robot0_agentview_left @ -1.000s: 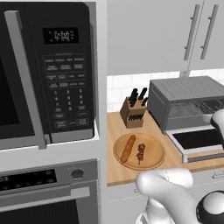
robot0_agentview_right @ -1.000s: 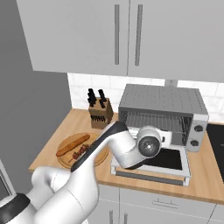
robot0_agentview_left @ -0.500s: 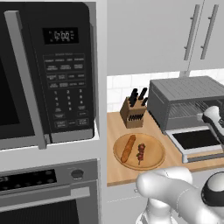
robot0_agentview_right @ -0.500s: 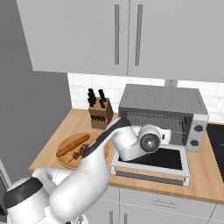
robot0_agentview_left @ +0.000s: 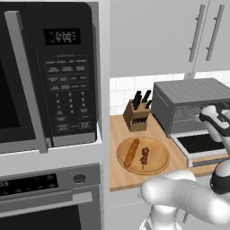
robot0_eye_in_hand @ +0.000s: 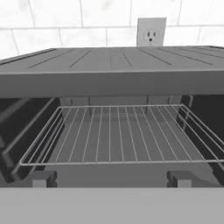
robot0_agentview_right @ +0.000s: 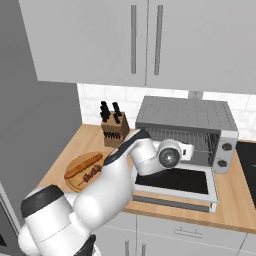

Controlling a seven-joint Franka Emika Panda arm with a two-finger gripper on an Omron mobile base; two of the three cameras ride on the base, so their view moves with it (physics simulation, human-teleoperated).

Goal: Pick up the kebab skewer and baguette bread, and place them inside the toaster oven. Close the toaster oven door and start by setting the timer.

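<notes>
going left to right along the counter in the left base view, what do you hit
baguette bread → kebab skewer, both on the round wooden board → toaster oven door, folded down open.

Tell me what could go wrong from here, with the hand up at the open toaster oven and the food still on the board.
1. The toaster oven door lies flat open under the gripper; dropping toward the food could strike its glass.
2. The kebab skewer and baguette bread lie close together on the round board, so grasping one might nudge the other.
3. The knife block stands just behind the board; a wide swing may clip it.
</notes>
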